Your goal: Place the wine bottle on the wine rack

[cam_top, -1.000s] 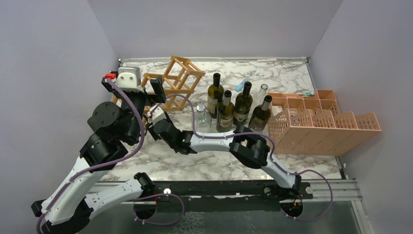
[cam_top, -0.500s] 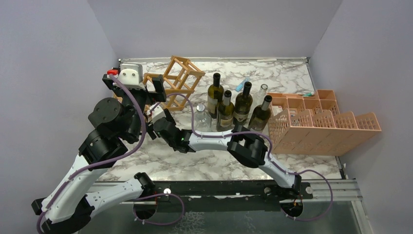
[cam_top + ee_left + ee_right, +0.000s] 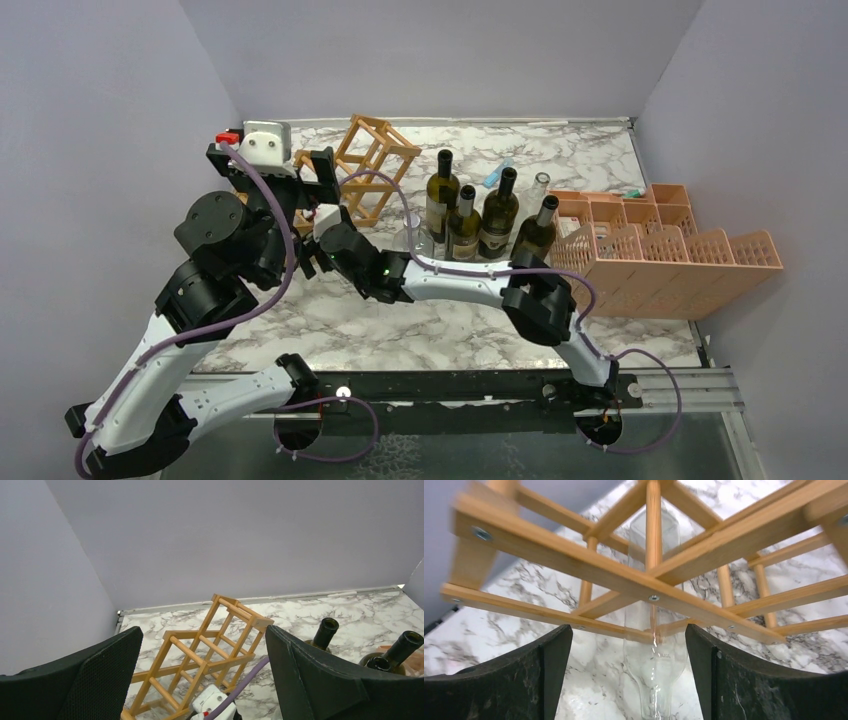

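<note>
Starts at the left with the left gripper [image 3: 204,630] held high, fingers spread wide around nothing. Finds the wine rack [image 3: 375,160] just beyond it on the marble table [image 3: 330,320]. Shows the right gripper [image 3: 628,630] low before the rack, fingers parted, touching neither side of the clear glass bottle [image 3: 655,675] with its body in among the bars. Ends rightward with four dark wine bottles [image 3: 463,228] upright, then the salmon-pink crate [image 3: 660,265].

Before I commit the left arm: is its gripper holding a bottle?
No, the left gripper is wide open with nothing in it.
</note>
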### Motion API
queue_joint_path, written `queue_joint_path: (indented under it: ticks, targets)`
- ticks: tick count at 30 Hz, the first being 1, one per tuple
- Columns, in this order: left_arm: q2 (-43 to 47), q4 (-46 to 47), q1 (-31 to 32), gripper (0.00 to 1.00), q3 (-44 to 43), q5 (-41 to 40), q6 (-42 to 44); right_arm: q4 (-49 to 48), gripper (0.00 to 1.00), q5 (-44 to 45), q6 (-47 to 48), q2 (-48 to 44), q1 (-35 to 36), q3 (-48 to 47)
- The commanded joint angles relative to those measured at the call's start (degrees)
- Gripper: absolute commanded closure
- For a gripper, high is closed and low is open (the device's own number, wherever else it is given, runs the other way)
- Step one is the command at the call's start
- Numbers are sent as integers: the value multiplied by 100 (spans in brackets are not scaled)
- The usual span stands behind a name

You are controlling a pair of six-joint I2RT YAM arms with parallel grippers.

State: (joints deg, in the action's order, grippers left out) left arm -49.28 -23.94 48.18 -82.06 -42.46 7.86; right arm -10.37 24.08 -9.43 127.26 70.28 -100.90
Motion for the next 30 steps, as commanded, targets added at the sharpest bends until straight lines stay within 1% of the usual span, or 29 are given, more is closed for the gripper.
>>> queue_joint_path:
  ticks: [1, 7, 10, 12, 15, 19, 22, 24, 27, 30]
  targets:
    - [10, -111, 7, 1, -227, 185, -32, 407, 14, -182, -100, -579, 21, 238]
    - [1, -144, 7, 1, -178, 298, -81, 1291, 16, -355, -329, -782, 21, 488]
    - [-4, -167, 7, 1, -128, 351, -123, 1755, 19, -353, -503, -785, 22, 484]
    - [-11, -196, 7, 1, -141, 403, -156, 1950, 21, -453, -568, -890, 21, 499]
    - [-15, -273, 7, 1, -206, 546, -191, 2000, 22, -618, -592, -1267, 21, 706]
    - [-37, -439, 8, 1, -306, 883, -244, 1818, 22, -1044, -502, -2029, 21, 1306]
    - [-107, -569, 7, 1, -380, 1188, -252, 1684, 27, -1814, 19, -2763, 27, 1948]
    - [-125, -578, 7, 1, -354, 1534, -268, 1621, 27, -2130, 211, -3374, 21, 2485]
    - [-135, -543, 8, 1, -180, 2065, -334, 1882, 27, -2056, 242, -4264, 21, 3074]
    - [-95, -401, 7, 1, 252, 2350, -473, 2371, 27, -1498, 45, -4991, 23, 3385]
